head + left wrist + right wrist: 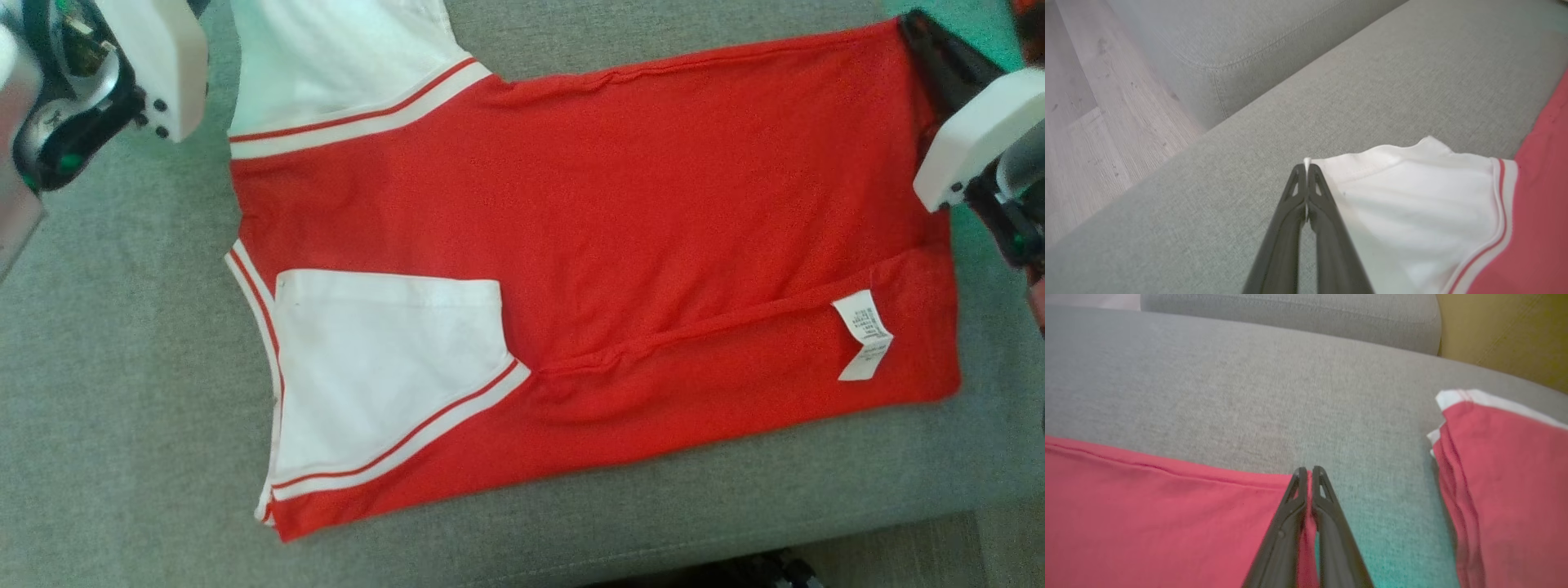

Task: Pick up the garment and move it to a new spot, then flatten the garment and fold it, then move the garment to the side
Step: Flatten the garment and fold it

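On the sofa, garment flat; left gripper tight on white sleeve; right gripper tight on red corner

Grey fabric sofa beside pale wood-plank floor.

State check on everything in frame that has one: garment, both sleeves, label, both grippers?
garment: spread flat on the sofa, near long edge folded over onto the body.
near sleeve: folded in, lying on the red body.
far sleeve: laid out, edge pinched.
care label: exposed on the folded flap.
left gripper: shut on the far sleeve's edge.
right gripper: shut on the garment's red hem corner.
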